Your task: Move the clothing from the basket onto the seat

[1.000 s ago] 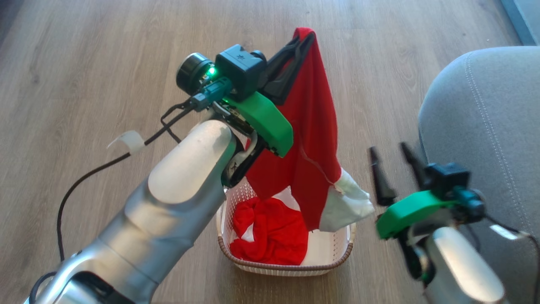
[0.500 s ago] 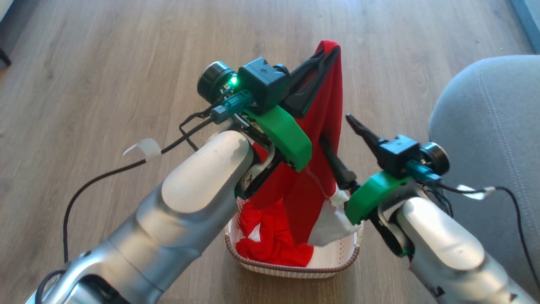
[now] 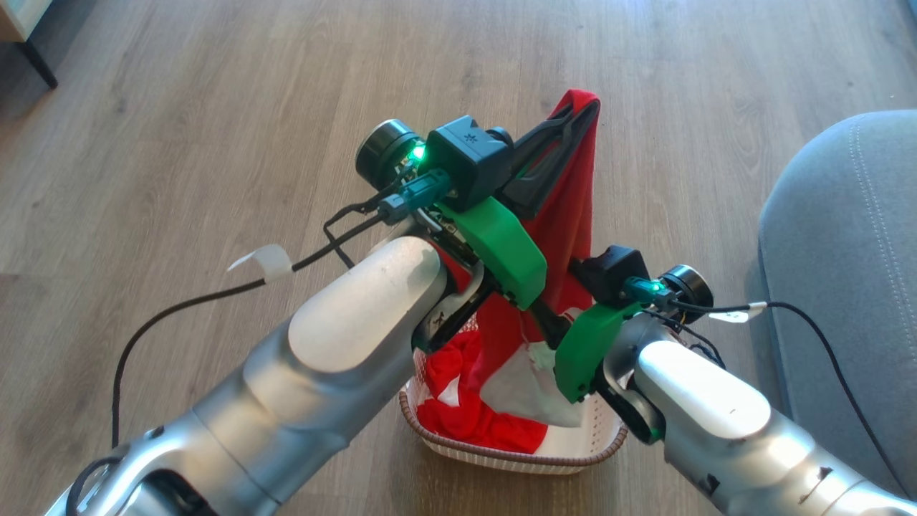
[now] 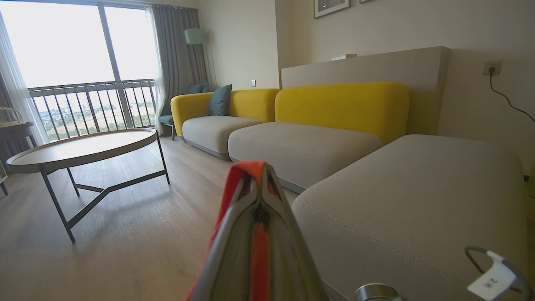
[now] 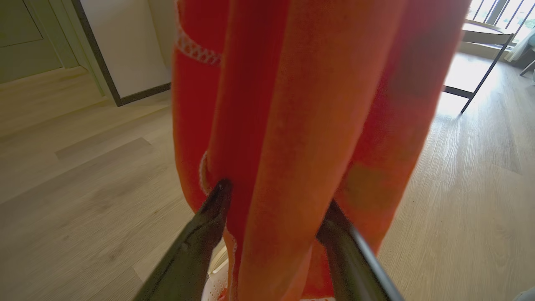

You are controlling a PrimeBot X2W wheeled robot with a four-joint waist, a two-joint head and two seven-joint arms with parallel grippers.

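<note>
Basket (image 3: 494,457) far rim bhd clothing (image 3: 573,208)

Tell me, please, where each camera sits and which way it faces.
Head view: on the head, looking down at the basket on the floor; both forearms show, left gripper shut on the red garment.
Left wrist view: on that wrist, looking across the room over the seat; the shut gripper pinches red fabric.
Right wrist view: on that wrist, facing the hanging garment; the right gripper stands open around it.
Shared: the garment in all three; the seat in head and left wrist views.
</note>
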